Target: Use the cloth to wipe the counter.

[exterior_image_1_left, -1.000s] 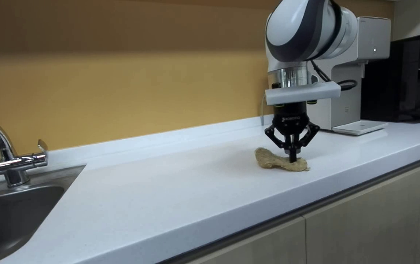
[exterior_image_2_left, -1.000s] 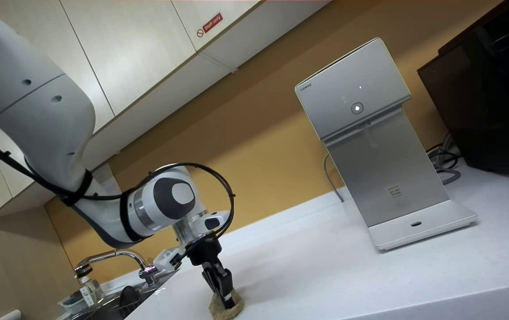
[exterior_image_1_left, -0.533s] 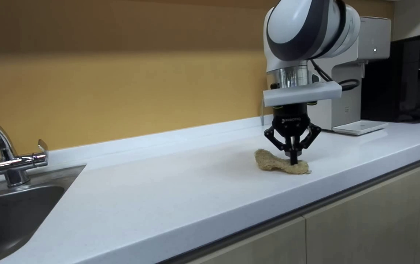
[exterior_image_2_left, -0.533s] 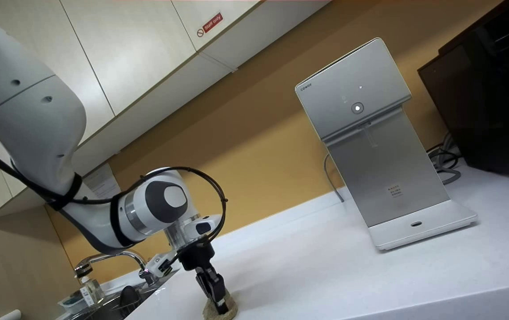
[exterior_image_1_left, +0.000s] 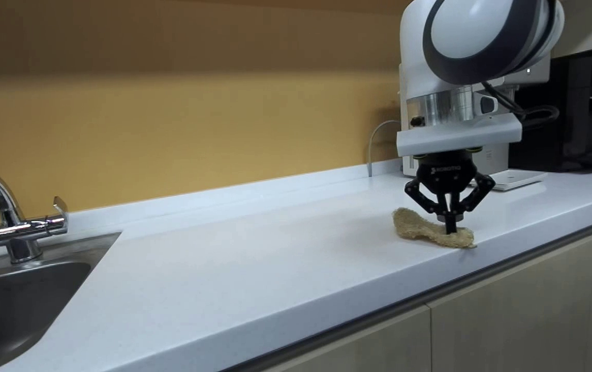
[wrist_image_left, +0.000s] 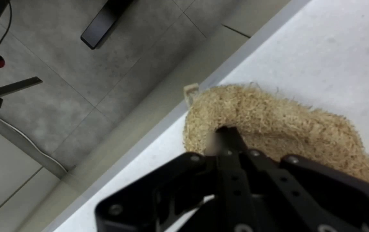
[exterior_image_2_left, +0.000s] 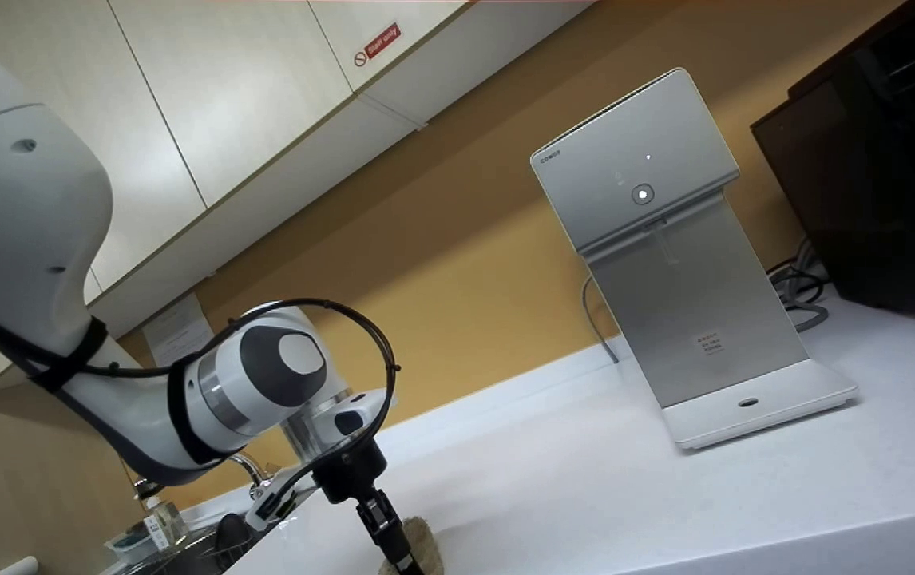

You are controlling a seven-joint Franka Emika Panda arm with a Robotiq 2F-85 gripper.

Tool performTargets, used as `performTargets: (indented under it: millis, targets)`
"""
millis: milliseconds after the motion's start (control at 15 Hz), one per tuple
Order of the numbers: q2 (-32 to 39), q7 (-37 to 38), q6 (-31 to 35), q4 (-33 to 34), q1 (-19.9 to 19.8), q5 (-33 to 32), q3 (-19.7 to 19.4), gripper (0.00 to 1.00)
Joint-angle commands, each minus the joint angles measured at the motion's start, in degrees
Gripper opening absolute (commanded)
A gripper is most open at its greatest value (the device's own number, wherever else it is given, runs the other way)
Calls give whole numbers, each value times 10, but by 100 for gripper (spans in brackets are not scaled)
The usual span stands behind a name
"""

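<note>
The tan, rough, loofah-like cloth (exterior_image_1_left: 415, 226) lies on the white counter (exterior_image_1_left: 213, 289) near its front edge, with one end bulging up. It also shows in an exterior view (exterior_image_2_left: 425, 547), cut off by the bottom edge, and in the wrist view (wrist_image_left: 287, 119). A small pale loop at its corner reaches over the counter edge. My gripper (exterior_image_1_left: 451, 227) points straight down, fingers together, tips pressed into the cloth. The gripper also shows in an exterior view (exterior_image_2_left: 408, 565) and in the wrist view (wrist_image_left: 228, 130). I see no fold of cloth between the fingers.
A sink (exterior_image_1_left: 27, 289) with a chrome faucet (exterior_image_1_left: 22, 230) is at the counter's far end. A silver water dispenser (exterior_image_2_left: 689, 271) and a black machine (exterior_image_1_left: 564, 108) stand along the wall. The counter's front edge (wrist_image_left: 158, 129) drops to the floor beside the cloth.
My gripper and the cloth have slid together along the counter, rightward in an exterior view and closer to the front edge. The fingers have stayed together.
</note>
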Motion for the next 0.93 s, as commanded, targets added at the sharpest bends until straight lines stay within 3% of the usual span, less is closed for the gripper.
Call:
performTargets:
  millis: [0, 400, 667, 867]
  targets:
    - [26, 38, 34, -31, -22, -33, 1, 0]
    - [97, 16, 53, 45, -35, -71, -5, 0]
    - [169, -10, 36, 143, -30, -104, -23, 0]
    - [225, -65, 23, 224, -18, -83, -32, 0]
